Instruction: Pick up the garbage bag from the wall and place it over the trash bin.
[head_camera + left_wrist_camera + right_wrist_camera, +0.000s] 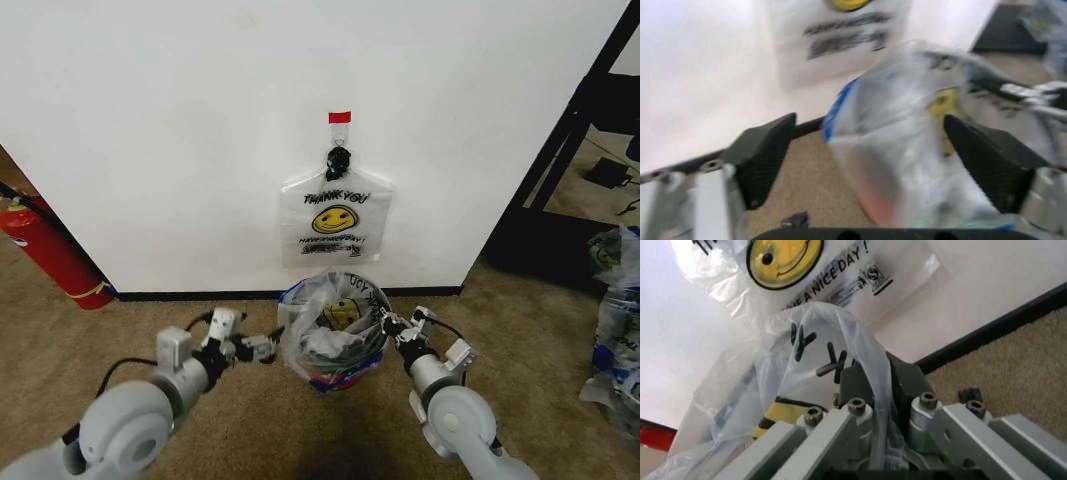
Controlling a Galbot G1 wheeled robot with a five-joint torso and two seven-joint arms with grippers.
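One garbage bag [336, 215] with a yellow smiley and "THANK YOU" print hangs from a black hook [338, 158] under red tape on the white wall [150, 130]. A second like bag [335, 318], blue along its rim, is draped over the trash bin [335, 380], whose red base shows below. My right gripper [390, 324] is shut on a fold of this bag [833, 360] at the bin's right rim. My left gripper [268, 346] is open just off the bin's left side, the bag [907, 145] lying beyond its spread fingers [767, 150]. The wall bag [800, 275] hangs above.
A red fire extinguisher [50, 255] leans at the left by the black baseboard [200, 295]. A black shelf frame [565, 140] stands at the right, with bulging clear bags [615, 320] on the brown carpet [100, 330] in front of it.
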